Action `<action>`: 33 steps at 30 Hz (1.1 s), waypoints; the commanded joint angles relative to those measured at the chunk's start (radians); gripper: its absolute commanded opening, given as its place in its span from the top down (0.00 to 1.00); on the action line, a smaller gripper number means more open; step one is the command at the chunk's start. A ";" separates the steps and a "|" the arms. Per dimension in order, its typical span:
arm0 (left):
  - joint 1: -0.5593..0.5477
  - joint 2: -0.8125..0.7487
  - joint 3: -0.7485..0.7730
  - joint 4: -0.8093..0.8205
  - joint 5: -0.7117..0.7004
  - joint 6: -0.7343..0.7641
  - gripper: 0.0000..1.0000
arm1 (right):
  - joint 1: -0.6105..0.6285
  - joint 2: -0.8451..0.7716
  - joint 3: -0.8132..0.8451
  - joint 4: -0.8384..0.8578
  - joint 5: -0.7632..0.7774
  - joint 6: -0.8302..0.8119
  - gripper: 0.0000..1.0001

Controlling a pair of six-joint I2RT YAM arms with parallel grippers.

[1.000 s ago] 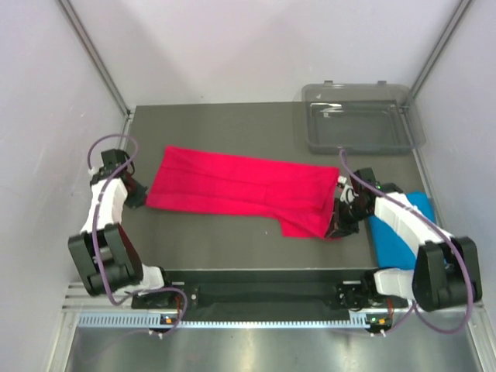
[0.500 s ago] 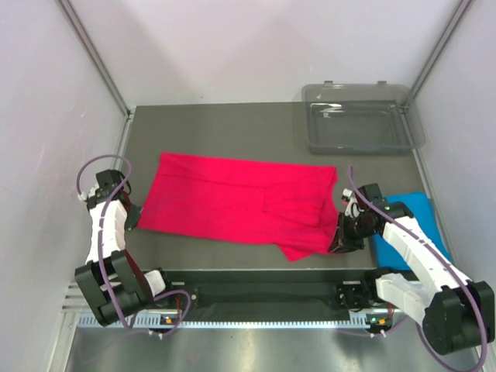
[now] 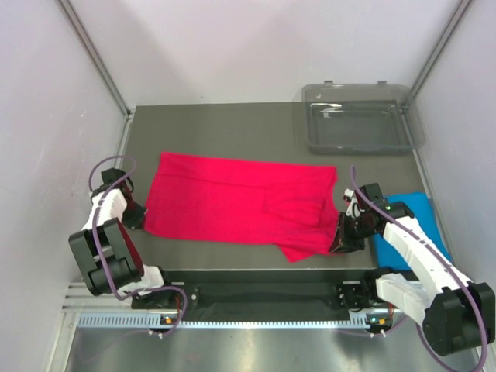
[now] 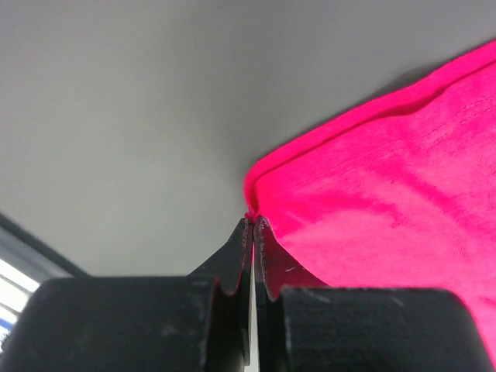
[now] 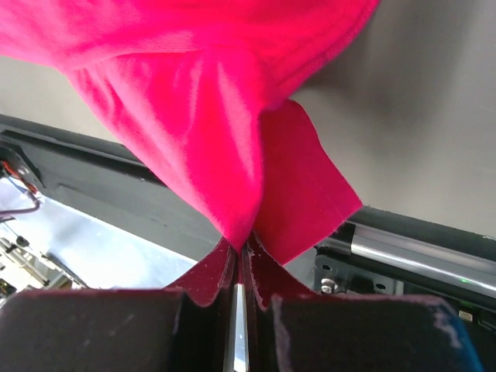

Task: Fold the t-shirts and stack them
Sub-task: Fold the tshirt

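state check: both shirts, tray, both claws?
pink t-shirt: folded into a long band, flat on the table, pinched at both ends
blue t-shirt: lying at the table's right edge, untouched
tray: empty, far right corner
left claw: shut on pink t-shirt's left corner
right claw: shut on pink t-shirt's right end

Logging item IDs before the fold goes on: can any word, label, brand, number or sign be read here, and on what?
None can be read.
The pink t-shirt, blue t-shirt and clear tray show no print or tag.
The pale strip on the base rail has a fine pattern, too small to read.
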 commanded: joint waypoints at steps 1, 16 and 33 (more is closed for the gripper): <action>0.005 0.039 0.059 0.055 0.066 0.067 1.00 | 0.006 0.015 0.084 -0.012 0.017 0.012 0.99; -0.007 0.245 0.345 0.026 0.140 0.111 1.00 | -0.027 0.306 0.375 0.044 0.049 -0.020 1.00; -0.136 0.535 0.638 -0.014 0.215 0.060 1.00 | -0.125 0.608 0.687 0.017 0.070 -0.071 1.00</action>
